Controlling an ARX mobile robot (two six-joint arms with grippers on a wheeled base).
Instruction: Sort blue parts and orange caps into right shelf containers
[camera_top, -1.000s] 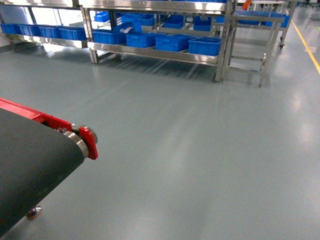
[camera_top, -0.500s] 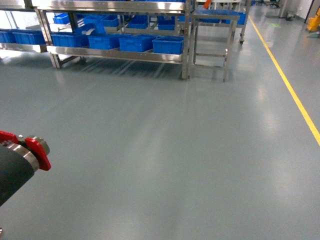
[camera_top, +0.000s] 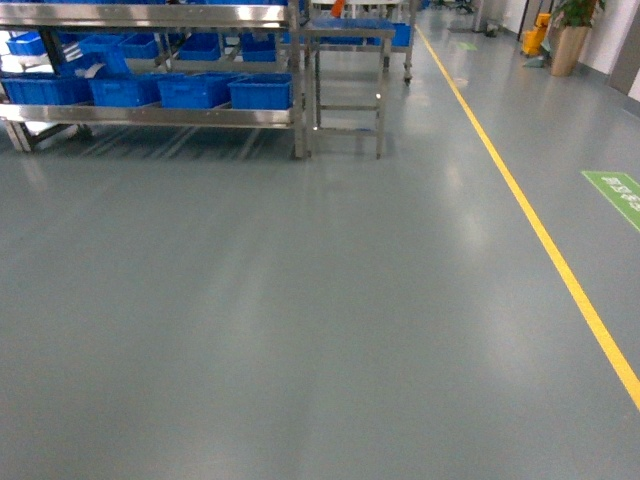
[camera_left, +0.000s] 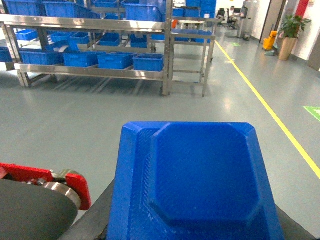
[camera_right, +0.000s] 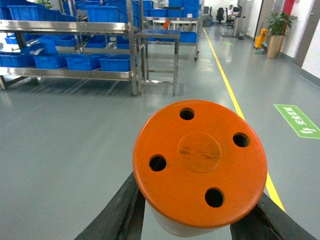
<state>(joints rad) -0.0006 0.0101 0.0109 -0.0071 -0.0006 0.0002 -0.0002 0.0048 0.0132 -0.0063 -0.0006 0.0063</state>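
Grey floor lies open ahead; transit step (both loaded): left gripper (camera_left: 192, 235) clasps blue part (camera_left: 192, 180), right gripper (camera_right: 195, 220) clasps orange cap (camera_right: 200, 162); next, approach blue crates (camera_top: 260, 92).

Black jaws flank each wrist view's bottom edge — smooth, matte; unmarked.

Smooth grey-green floor (camera_top: 300, 320) throughout, glossy with soft streaks of overhead light, crossed by a yellow line (camera_top: 540, 240) running away toward the far end, with a green floor marking (camera_top: 615, 192) beyond it at the right edge. Along the far left, a long stainless-steel shelf rack (camera_top: 150, 115), and just beside its right end a small steel-framed worktop (camera_top: 347, 35) on thin legs. Farther back on the right, a potted plant (camera_top: 568, 30) in a tan planter near a pale wall, and a yellow object (camera_top: 535, 38) just beside it, too small to identify.
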